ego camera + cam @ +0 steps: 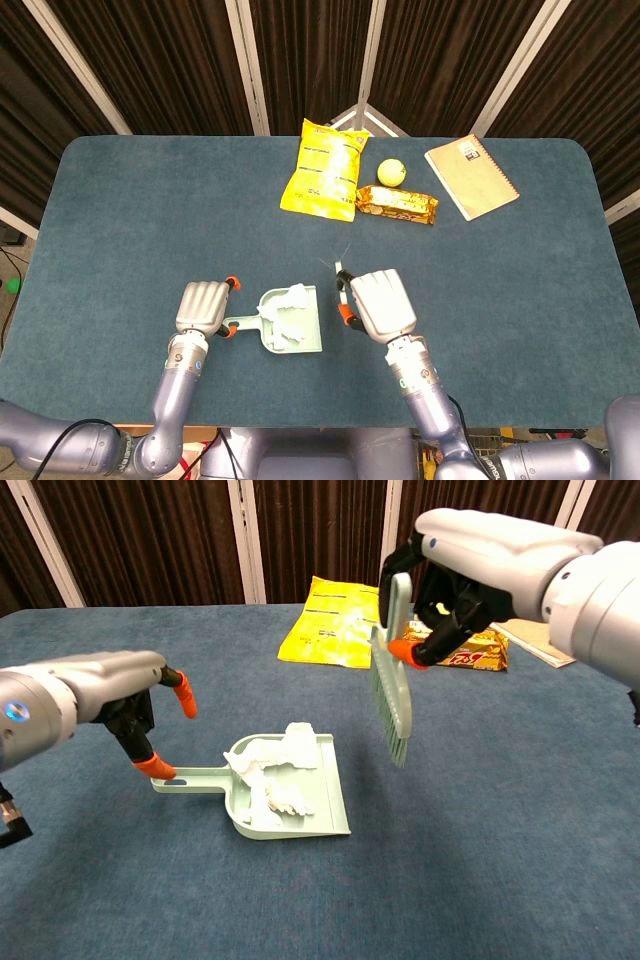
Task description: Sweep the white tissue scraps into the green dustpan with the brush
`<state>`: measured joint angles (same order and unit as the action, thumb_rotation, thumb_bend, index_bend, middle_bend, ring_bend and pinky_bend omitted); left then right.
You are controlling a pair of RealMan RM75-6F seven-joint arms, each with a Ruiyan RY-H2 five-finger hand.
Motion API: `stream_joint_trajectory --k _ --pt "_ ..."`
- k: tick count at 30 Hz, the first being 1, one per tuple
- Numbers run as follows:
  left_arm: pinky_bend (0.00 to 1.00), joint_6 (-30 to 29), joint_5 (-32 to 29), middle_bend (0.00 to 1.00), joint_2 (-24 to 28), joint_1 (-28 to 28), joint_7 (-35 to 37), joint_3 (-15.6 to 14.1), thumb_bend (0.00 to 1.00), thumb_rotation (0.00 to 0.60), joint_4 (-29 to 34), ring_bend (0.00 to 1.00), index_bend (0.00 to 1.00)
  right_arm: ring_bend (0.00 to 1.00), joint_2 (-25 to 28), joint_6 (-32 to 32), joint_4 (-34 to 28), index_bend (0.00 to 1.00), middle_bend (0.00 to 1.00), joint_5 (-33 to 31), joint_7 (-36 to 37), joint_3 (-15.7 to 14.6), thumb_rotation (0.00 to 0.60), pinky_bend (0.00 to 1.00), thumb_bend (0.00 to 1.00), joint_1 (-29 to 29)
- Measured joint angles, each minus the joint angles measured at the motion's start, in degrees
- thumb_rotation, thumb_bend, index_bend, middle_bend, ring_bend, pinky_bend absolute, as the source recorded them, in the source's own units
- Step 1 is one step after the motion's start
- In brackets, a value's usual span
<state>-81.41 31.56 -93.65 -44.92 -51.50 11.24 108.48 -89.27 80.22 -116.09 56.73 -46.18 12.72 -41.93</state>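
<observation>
Chest view: right hand (455,585) grips one brush (391,685); left hand's (120,695) fingers spread, seemingly empty, beside one dustpan (325,805).

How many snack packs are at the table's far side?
2: the yellow bag left of the ball, and the orange-brown bar just in front of the ball. None seems hidden.

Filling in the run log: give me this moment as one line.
scraps: in dustpan | right hand: holds brush raised beside pan | left hand: fingers spread at pan handle
</observation>
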Motion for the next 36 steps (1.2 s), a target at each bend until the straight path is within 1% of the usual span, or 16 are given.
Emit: stream_joint_trajectory --k 5,8,10,13,17,20,22,23,24,25,26,28,30,32,34,36 --pt "1.0 0.53 5.61 0.98 4.67 2.22 4.49 -1.23 0.0 0.6 3.18 0.99 0.3 0.92 2.04 0.01 1.53 0.75 0.9 0.97 0.7 -0.5 0.6 0.88 0.44 0.88" --pt "0.99 0.83 8.79 0.85 7.37 3.58 6.82 -2.16 0.0 0.6 4.85 0.87 0.26 0.92 3.82 -0.1 2.86 0.75 0.9 1.1 0.72 -0.68 0.6 0.88 0.44 1.41" --pt "0.95 1.1 11.15 0.71 9.44 4.61 8.39 -3.09 0.0 0.6 5.95 0.77 0.2 0.92 5.22 0.16 4.24 0.75 0.9 1.56 0.36 -1.14 0.6 0.88 0.44 1.96" --pt "0.9 1.38 14.66 0.57 12.32 6.23 10.78 -4.58 0.0 0.6 7.32 0.68 0.17 0.92 6.46 0.85 6.6 0.75 0.9 2.68 -0.24 -1.78 0.6 0.88 0.44 2.73" --pt "0.86 1.56 19.57 0.48 16.14 8.58 14.68 -6.46 0.0 0.6 8.96 0.61 0.17 0.92 7.83 2.23 10.12 0.75 0.9 5.31 -1.33 -2.95 0.6 0.88 0.44 3.85" --pt "0.79 1.71 23.53 0.43 19.03 10.5 18.15 -7.82 0.0 0.6 10.12 0.54 0.17 0.92 8.8 3.02 12.72 0.74 0.9 6.91 -2.7 -3.85 0.6 0.87 0.44 4.83" --pt "0.71 1.79 26.19 0.37 20.71 11.78 20.35 -8.72 0.0 0.6 10.72 0.47 0.16 0.87 9.05 2.99 12.95 0.67 0.88 7.17 -3.19 -4.3 0.6 0.83 0.44 5.29" --pt "0.65 1.81 27.24 0.33 21.35 12.3 21.2 -9.09 0.0 0.6 10.93 0.41 0.16 0.83 9.11 2.8 12.75 0.62 0.85 7.12 -3.39 -4.53 0.6 0.8 0.44 5.52" --pt "0.58 1.82 28.25 0.28 21.92 12.8 21.98 -9.44 0.0 0.6 11.11 0.35 0.14 0.75 9.15 2.62 12.5 0.5 0.77 6.96 -3.58 -4.69 0.6 0.74 0.44 5.63" --pt "0.51 1.82 29.57 0.25 22.6 13.45 22.98 -9.89 0.0 0.6 11.28 0.3 0.13 0.65 9.18 2.45 12.23 0.37 0.66 6.72 -3.88 -4.81 0.6 0.67 0.44 5.72" --pt "0.44 1.79 30.52 0.2 23.05 13.91 23.67 -10.2 0.0 0.6 11.36 0.23 0.1 0.58 9.19 2.25 11.94 0.28 0.59 6.35 -4.3 -4.87 0.6 0.61 0.44 5.76" --pt "0.32 1.65 32.71 0.12 23.94 14.95 25.24 -10.84 0.0 0.6 11.41 0.13 0.06 0.35 9.18 1.77 10.98 0.07 0.37 5.06 -5.58 -4.98 0.6 0.42 0.44 5.84" --pt "0.25 1.42 34.53 0.06 24.57 15.83 26.48 -11.33 0.0 0.6 11.27 0.08 0.04 0.2 9.09 1.39 9.71 0.0 0.23 3.43 -6.86 -5.01 0.6 0.28 0.44 5.92" --pt "0.22 1.03 36.6 0.01 25.22 16.84 27.68 -11.86 0.0 0.6 10.81 0.05 0.02 0.1 8.89 1.22 8.45 0.0 0.12 2.08 -7.83 -4.96 0.6 0.19 0.43 5.99" --pt "0.21 0.63 38.44 0.0 25.83 17.91 28.95 -12.32 0.0 0.6 10.11 0.04 0.02 0.04 8.62 1.21 7.19 0.0 0.05 0.66 -8.73 -4.79 0.6 0.14 0.42 6.1" --pt "0.19 0.3 39.69 0.0 26.33 18.78 30.07 -12.59 0.0 0.6 9.48 0.03 0.02 0.02 8.4 1.39 6.13 0.0 0.03 -0.01 -9.17 -4.62 0.6 0.12 0.42 6.28"
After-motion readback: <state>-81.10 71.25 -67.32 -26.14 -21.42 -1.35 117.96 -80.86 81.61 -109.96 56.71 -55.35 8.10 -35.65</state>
